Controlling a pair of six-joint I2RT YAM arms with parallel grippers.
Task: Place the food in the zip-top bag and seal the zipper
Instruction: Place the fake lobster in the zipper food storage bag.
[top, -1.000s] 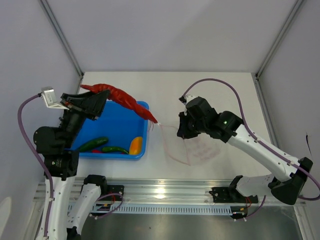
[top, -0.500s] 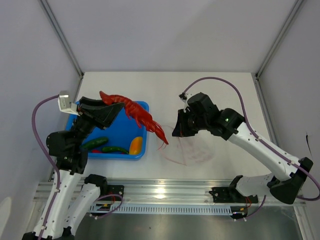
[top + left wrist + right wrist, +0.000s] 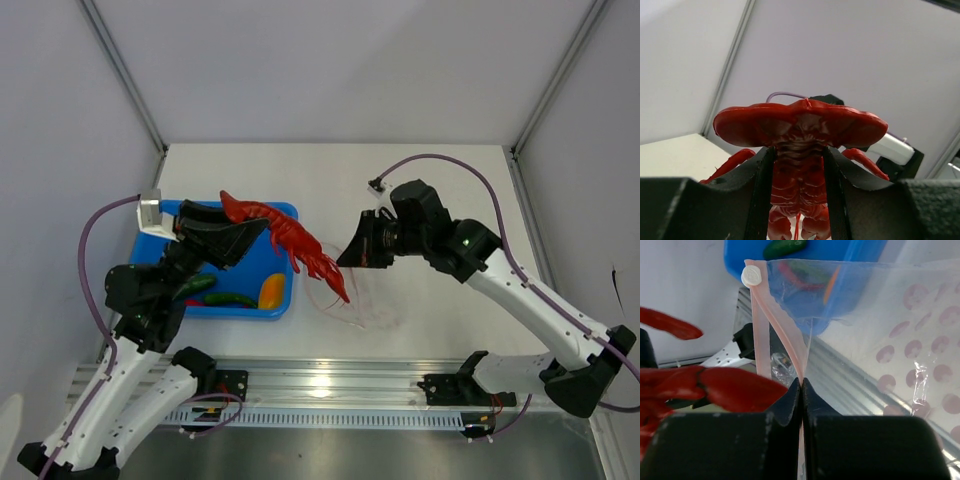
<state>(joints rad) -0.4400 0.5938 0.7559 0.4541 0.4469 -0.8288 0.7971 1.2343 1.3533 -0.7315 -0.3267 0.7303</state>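
The left end effector (image 3: 255, 226), clamped on the tail of the red crayfish toy (image 3: 305, 247), aims its long axis right and near, with the claws just beside the zip-top bag (image 3: 365, 308), whose zipper (image 3: 771, 315) the right end effector (image 3: 350, 252) pinches above the surface (image 3: 450, 180).

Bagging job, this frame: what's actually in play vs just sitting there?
In play:
- red lobster toy, clamped in left hand
- zip-top bag, pinched at its pink zipper by right hand

Just there:
- green peppers, yellow-orange fruit
- blue tray holding the remaining food
- purple cables
- metal rail
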